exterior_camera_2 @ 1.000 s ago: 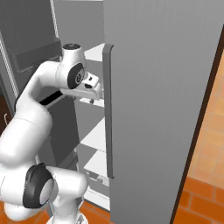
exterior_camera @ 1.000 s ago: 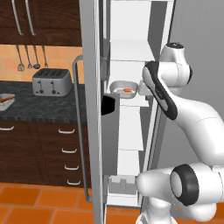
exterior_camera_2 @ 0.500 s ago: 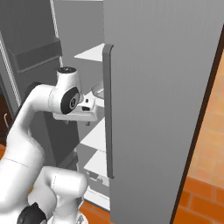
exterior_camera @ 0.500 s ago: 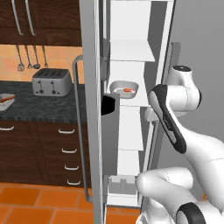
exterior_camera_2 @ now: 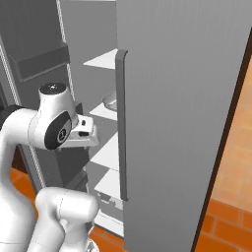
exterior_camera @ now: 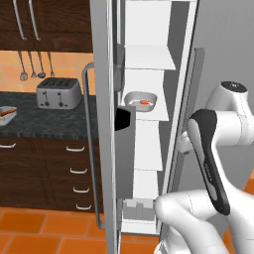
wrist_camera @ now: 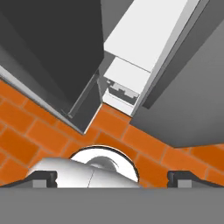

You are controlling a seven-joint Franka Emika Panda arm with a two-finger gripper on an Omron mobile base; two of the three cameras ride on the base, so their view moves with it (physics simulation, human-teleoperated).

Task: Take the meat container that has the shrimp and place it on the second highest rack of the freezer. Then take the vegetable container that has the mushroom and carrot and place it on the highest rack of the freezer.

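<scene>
While the tall grey freezer (exterior_camera: 106, 74) stands with its door open, a white container (exterior_camera: 140, 100) sits on the second highest rack (exterior_camera: 149, 113) inside it. A tiny orange shrimp (exterior_camera: 144, 102) lies in that container. The highest rack (exterior_camera: 149, 58) is just above, a flat white shelf. More white shelves go down below, and a small ridged tray sits near the bottom.

From the right base view, the rim of the container (exterior_camera_2: 110, 101) peeks out from behind the edge of the big grey door (exterior_camera_2: 177, 118). The gripper (exterior_camera_2: 86, 135) is outside the freezer, lower than the container and apart from it. It holds nothing.

Looking along the hand, the two dark fingertips (wrist_camera: 44, 177) sit far apart at the bottom, so the gripper (wrist_camera: 113, 178) is wide open. It points down at the orange tile floor (wrist_camera: 26, 131) and the foot of the freezer.

On the left, a dark counter (exterior_camera: 44, 119) holds a silver toaster (exterior_camera: 59, 93). Another container (exterior_camera: 6, 113) sits at the far left edge of the counter with something orange in it. Spoons hang on the wall above the toaster. Dark wood drawers (exterior_camera: 59, 173) are under the counter.
</scene>
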